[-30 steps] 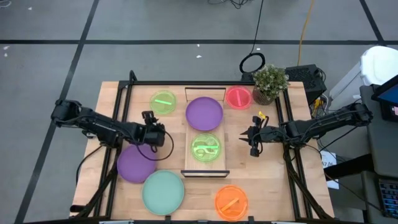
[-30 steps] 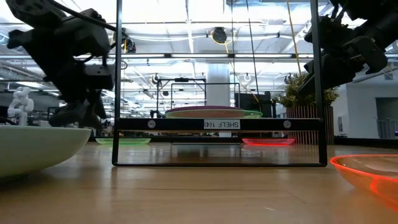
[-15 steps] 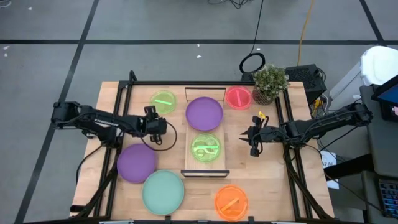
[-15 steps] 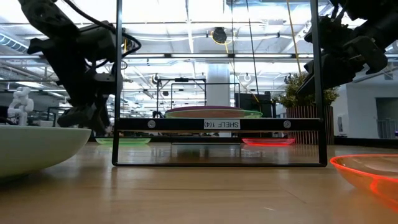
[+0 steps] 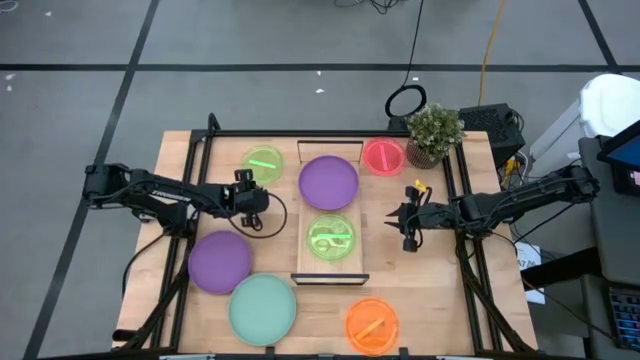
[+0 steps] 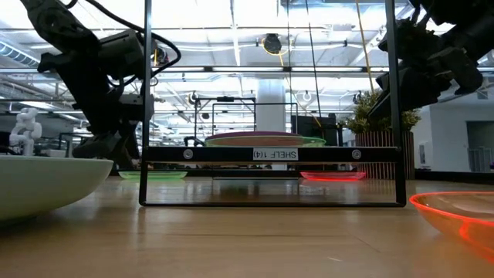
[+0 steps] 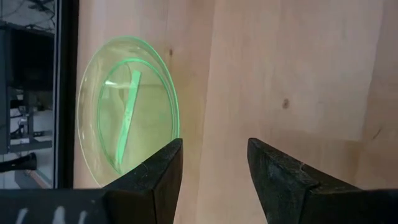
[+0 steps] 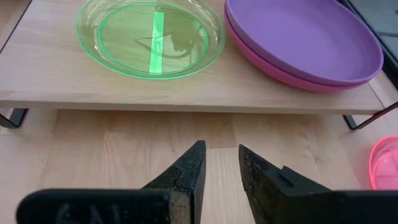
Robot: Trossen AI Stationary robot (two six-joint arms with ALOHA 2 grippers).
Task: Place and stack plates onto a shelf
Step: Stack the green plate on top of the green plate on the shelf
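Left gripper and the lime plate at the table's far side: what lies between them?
Only bare tabletop, by the left wrist view. The open left gripper points at the tabletop beside the lime plate, with nothing between.

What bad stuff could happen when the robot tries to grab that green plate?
The left tool, open and empty, is heading for the lime-green plate lying flat by the table's black frame. It might bump the frame or just push the plate along. The plate looks thin and slippery, so the fingers might slide off its rim. The shelf already holds plates, so stacking could knock them.
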